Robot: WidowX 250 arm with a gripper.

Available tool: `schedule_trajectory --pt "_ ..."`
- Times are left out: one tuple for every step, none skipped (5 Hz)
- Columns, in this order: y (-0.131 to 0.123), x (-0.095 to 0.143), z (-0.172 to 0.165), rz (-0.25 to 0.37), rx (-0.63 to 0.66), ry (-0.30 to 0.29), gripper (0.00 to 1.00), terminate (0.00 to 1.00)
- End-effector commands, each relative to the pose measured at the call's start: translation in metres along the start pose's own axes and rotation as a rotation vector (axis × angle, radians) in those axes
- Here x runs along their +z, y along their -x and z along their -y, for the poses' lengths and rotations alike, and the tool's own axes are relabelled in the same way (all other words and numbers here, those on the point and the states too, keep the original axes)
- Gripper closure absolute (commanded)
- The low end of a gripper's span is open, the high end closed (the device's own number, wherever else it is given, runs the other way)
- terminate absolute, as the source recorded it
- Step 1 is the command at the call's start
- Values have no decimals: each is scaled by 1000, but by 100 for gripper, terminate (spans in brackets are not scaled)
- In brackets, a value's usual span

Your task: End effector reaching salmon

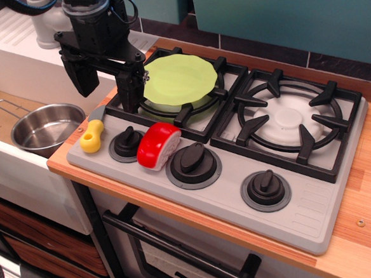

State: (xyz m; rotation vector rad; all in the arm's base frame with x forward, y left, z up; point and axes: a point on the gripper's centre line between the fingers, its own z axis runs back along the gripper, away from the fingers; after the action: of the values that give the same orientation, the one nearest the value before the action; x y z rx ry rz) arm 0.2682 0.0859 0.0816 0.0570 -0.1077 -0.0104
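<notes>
Wooden bench point(367, 183) carries a toy stove point(318, 219); the salmon point(158, 145) lies between two knobs at its front. My tool point(105, 84) hangs released, up-left. I judge it light, rigid, slick; pinch its flat sides.

The salmon point(158, 145) is showing a glossy red plastic skin and a matt cream cut face. At its nine o'clock, the knife point(93, 134) handle is looking like smooth yellow plastic. The pot point(46, 128) is gleaming as polished metal. The end effector point(106, 84) is appearing matt black. The stove top point(318, 212) is reading as matt grey plastic, the counter point(370, 228) as varnished wood, and the plate point(179, 79) as lime-green satin plastic.
</notes>
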Motion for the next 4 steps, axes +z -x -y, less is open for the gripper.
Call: schedule_trajectory --pt "0 0 0 0 0 0 0 0" --pt "-3 -3 -7 10 -25 4 0 0" --pt "-1 0 -2 -1 -14 -1 0 0" --pt "3 5 8 -11 13 -3 0 0"
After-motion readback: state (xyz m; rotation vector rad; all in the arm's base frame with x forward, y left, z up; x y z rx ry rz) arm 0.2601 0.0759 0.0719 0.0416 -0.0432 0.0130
